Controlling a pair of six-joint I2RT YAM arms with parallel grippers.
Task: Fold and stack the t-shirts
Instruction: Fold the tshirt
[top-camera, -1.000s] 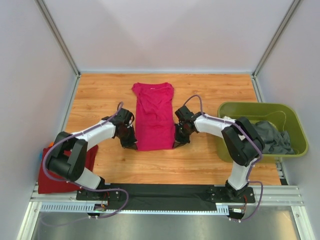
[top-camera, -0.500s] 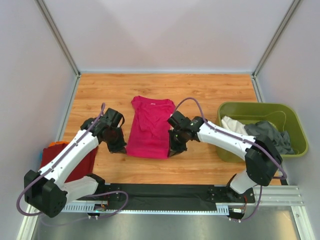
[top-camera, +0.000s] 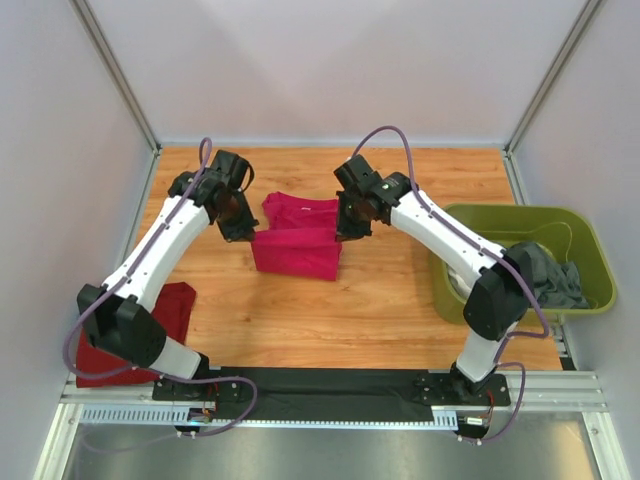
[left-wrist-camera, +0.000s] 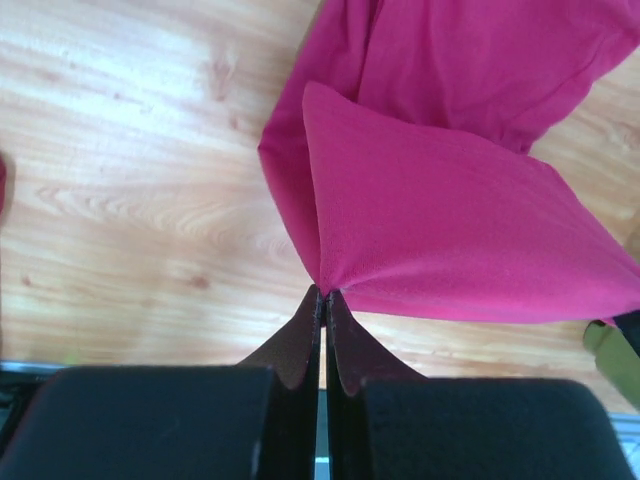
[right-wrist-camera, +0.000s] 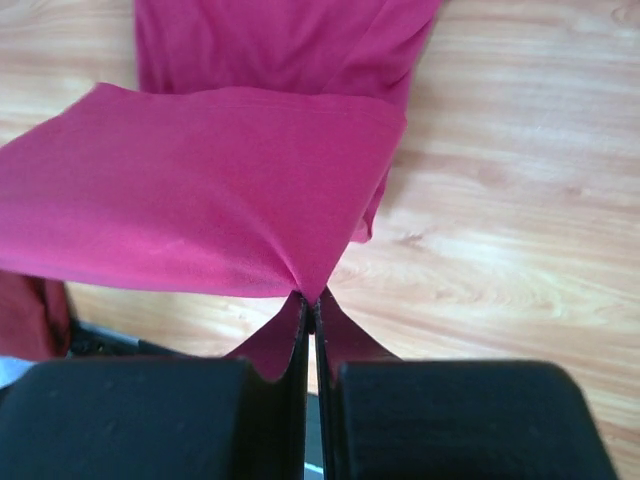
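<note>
Pinching the magenta t-shirt, seemingly by its hem corners: left end effector; right end effector

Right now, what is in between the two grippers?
The pink t-shirt: its folded-over edge stretches from the left gripper to the right gripper, each pinching a corner. The top view shows it.

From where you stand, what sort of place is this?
Likely a robot test cell: plain white walls enclose a wooden table, and a left arm and right arm, bolted at its near edge, hold a pink t-shirt.
</note>
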